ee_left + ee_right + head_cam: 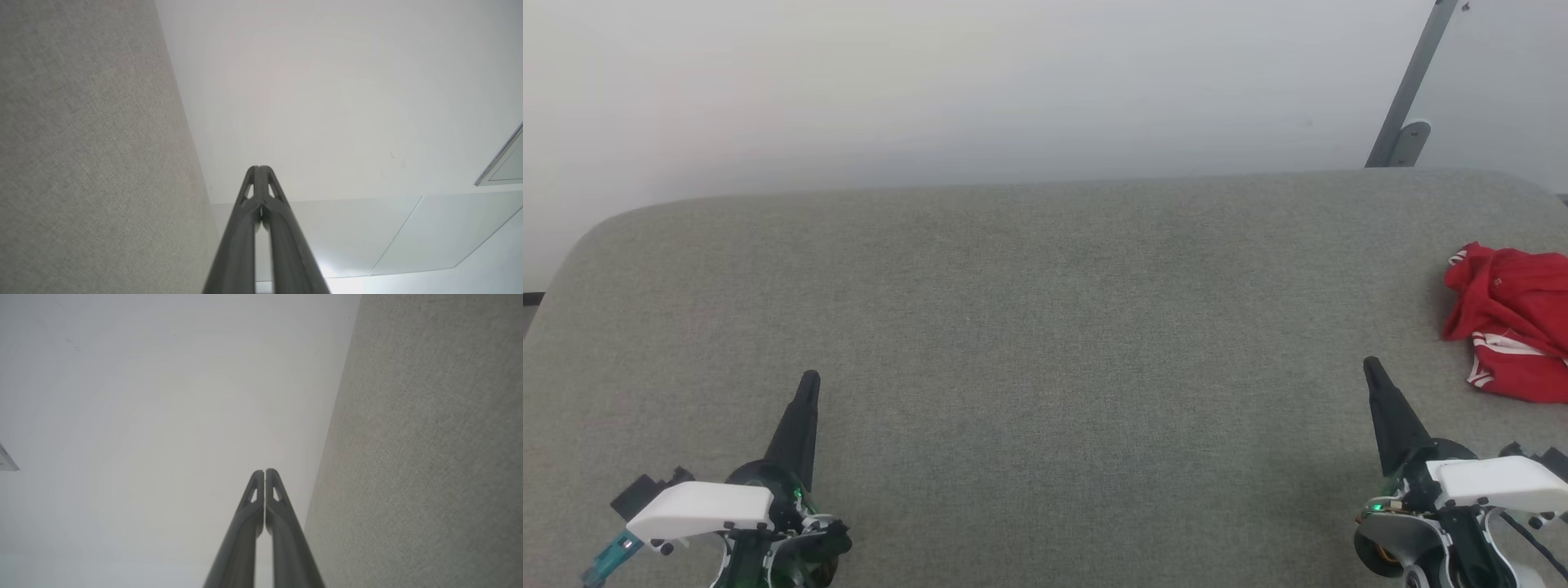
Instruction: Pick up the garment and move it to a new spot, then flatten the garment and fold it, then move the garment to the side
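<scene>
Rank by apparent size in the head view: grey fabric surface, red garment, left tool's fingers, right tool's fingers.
1. grey fabric surface.
2. red garment, though cut off at the frame edge.
3. left tool and right tool, dark fingers alike: unranked, and both nearer the camera.

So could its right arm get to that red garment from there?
Probably yes: the red garment lies beyond and right of the right arm, with bare grey fabric tabletop between; its shut jaws would need opening.

The left gripper [808, 382] and right gripper [1371, 365] share long, dark, tapering fingers [241, 228] with triangular cut-outs near the tips, white wrist covers [698, 506] and green indicator lights [797, 495]; a teal plug [609, 559] marks the left.
</scene>
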Robot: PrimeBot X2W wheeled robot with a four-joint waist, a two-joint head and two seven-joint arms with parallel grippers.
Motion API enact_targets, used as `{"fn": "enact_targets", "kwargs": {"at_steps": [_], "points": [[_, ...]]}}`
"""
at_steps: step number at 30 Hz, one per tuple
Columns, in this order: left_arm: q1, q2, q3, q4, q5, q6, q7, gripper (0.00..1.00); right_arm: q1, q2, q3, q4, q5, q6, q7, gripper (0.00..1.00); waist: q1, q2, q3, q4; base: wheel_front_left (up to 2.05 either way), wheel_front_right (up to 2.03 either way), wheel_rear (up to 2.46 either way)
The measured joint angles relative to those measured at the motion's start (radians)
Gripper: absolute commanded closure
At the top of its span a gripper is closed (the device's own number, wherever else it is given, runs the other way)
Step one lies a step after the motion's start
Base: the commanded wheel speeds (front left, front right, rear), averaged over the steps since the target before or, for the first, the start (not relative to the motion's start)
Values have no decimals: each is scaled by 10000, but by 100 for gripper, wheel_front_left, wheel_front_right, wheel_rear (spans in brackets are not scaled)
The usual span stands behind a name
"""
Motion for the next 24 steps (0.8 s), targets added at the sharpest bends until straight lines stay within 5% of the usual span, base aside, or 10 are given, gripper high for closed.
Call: {"fn": "enact_targets", "kwargs": {"at_steps": [24], "points": [[-1, 0, 0, 0, 0, 0, 0, 100, 0, 0, 0, 0, 0, 0, 0, 100, 0, 0, 0, 0, 0, 0, 0]]}}
